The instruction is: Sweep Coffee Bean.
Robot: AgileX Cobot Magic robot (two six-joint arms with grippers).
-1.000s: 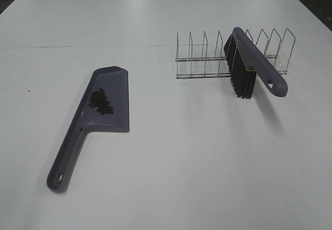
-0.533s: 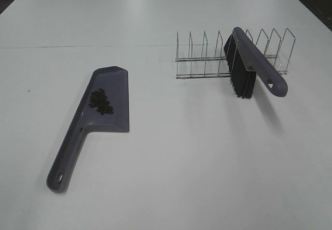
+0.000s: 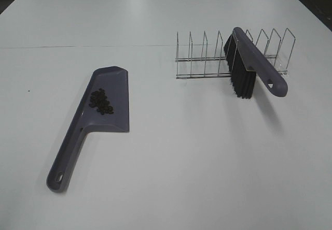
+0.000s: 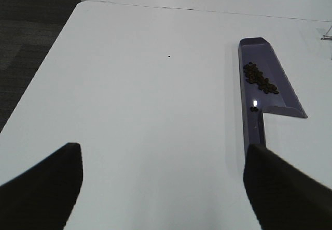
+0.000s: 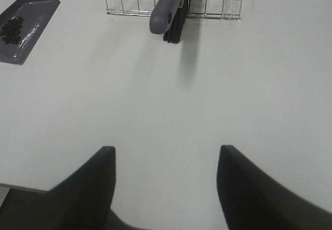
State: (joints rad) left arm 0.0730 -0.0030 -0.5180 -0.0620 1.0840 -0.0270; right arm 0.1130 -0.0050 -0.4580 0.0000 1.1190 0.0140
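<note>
White and wide, the desk (image 3: 171, 178) is carrying only a few things. I am looking at the purple plastic dustpan with a long handle (image 3: 106, 92), lying flat toward the left side of the desk. The small dark brown coffee beans (image 3: 100, 101) are sitting in a little pile inside its scoop, and I am seeing none loose on the desk. Toward the far right edge, the purple brush with black bristles (image 3: 251, 64) is leaning in the thin silver wire rack (image 3: 205, 59).

My left gripper (image 4: 163, 183) is hovering well back from the dustpan, with its dark fingers (image 4: 44, 181) standing wide apart and holding nothing. My right gripper (image 5: 166, 188) is also waiting far from the brush, its fingers (image 5: 83, 188) parted with nothing between them.

I am thinking the sweeping part is done, since the beans are all in the pan and the brush is parked. If anything is left, I am guessing it is lifting the pan by its handle, slow and level, so no beans roll out.
</note>
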